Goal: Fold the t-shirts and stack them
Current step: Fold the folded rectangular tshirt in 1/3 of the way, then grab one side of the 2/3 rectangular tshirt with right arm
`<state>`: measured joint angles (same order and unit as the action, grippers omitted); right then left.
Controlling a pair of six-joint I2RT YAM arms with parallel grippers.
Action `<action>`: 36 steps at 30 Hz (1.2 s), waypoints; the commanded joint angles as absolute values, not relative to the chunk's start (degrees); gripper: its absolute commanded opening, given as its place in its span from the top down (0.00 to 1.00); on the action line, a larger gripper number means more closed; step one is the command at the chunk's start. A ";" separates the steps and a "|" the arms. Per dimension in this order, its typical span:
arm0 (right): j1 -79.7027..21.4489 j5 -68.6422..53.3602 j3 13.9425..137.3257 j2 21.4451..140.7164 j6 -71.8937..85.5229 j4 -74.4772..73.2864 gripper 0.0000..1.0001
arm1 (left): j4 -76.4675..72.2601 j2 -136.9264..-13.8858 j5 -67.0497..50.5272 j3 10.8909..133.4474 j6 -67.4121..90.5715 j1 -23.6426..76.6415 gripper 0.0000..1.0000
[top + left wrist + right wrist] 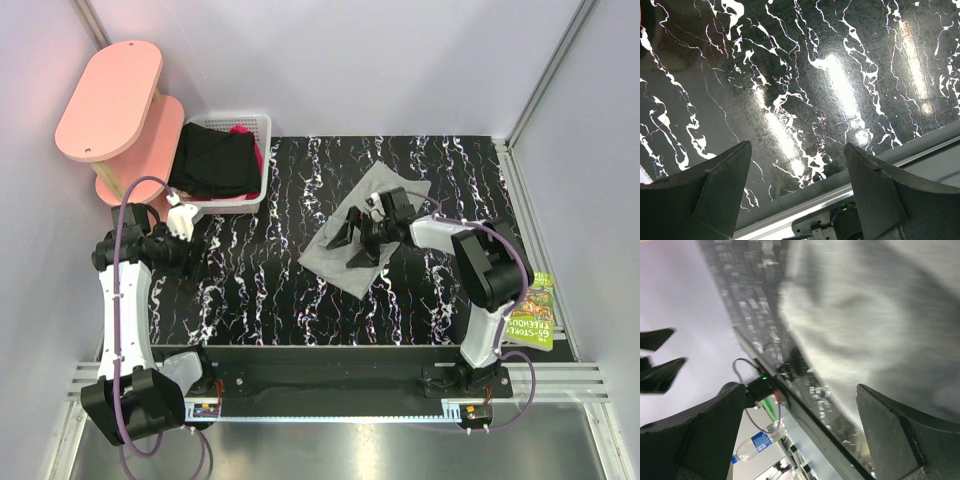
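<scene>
Marbled table (260, 290): one grey shirt (325, 255), one black garment (215, 160).

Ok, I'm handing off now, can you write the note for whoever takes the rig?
Left gripper: fingers open, empty, over bare table near the basket.
Right gripper: fingers open, empty, over the grey shirt.
Grey shirt lies mid-table; black garment and magenta cloth in the basket.
Done: nothing stacked yet.
Left: fold the grey shirt, fetch and fold the rest, stack.
</scene>
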<state>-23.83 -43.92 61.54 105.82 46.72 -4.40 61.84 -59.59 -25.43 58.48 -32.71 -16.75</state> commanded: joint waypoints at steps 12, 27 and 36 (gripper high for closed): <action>-22.24 -44.56 63.89 104.60 44.83 -6.58 0.00 | 61.17 -58.27 -24.87 58.80 -32.87 -16.70 0.19; -56.76 34.25 83.94 103.79 13.36 -45.79 0.00 | 58.36 -62.56 -27.94 59.76 -30.76 -22.13 0.18; -67.05 56.43 86.48 117.77 14.15 -52.65 0.00 | 58.71 -63.28 -29.71 60.20 -31.90 -24.43 0.18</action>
<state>-65.84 43.66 84.90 115.33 14.48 -48.01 60.03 -64.49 -27.00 58.48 -31.51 -24.08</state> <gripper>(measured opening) 0.994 0.820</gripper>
